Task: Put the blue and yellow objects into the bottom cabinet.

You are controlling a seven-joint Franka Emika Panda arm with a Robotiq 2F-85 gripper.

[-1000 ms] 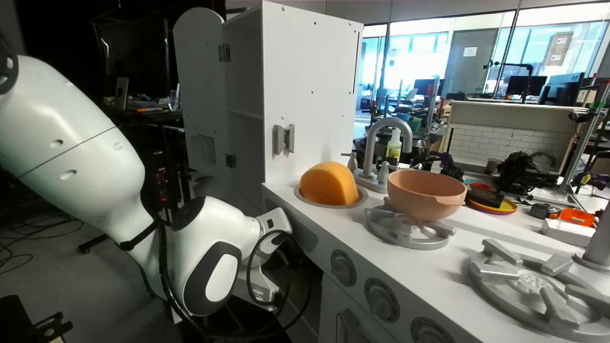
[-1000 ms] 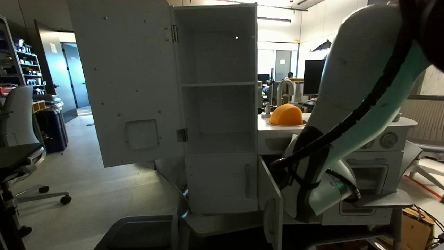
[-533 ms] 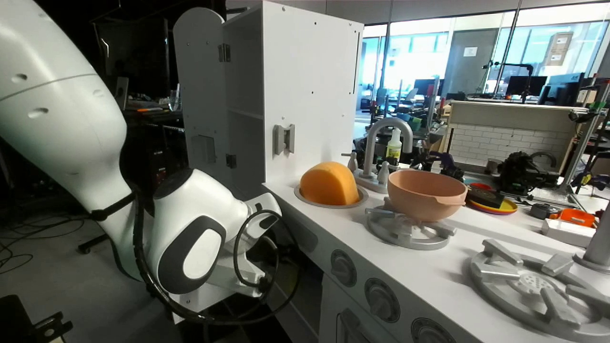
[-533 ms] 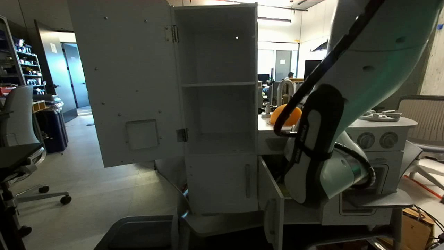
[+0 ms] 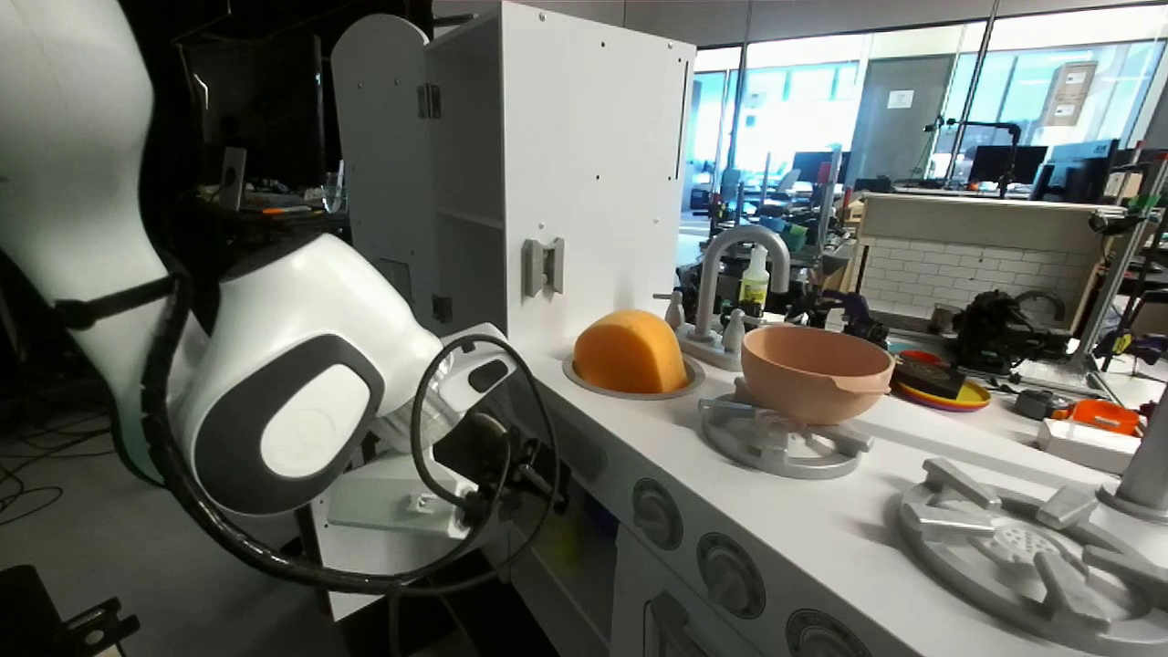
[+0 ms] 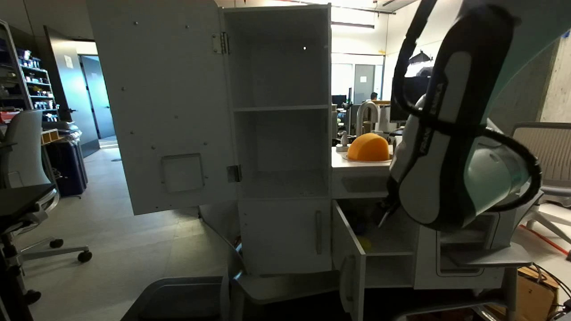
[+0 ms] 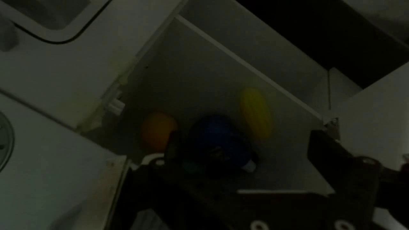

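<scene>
In the wrist view, a blue bottle [image 7: 212, 129] with a white cap [image 7: 249, 166] and a rounded yellow object [image 7: 257, 113] lie on the shelf board of the bottom cabinet [image 7: 198, 67]. The yellow object also shows dimly in an exterior view [image 6: 365, 243]. The bottom cabinet's white door [image 6: 350, 263] stands open. My gripper [image 7: 246, 140] is open and empty, its fingers wide apart; the left finger overlaps the near side of the blue bottle in the picture. In an exterior view, the gripper [image 6: 384, 215] is at the cabinet's opening, above the shelf.
An orange round object [image 7: 158, 131] also lies inside, left of the blue bottle. An orange dome [image 5: 630, 354] sits in the sink and a tan bowl [image 5: 812, 376] on a burner. The tall cabinet's door [image 6: 169, 111] is open. The counter edge overhangs the opening.
The arm has drawn back and up, away from the low compartment. The gripper has come into view at the opening, and the yellow object inside shows in an exterior view.
</scene>
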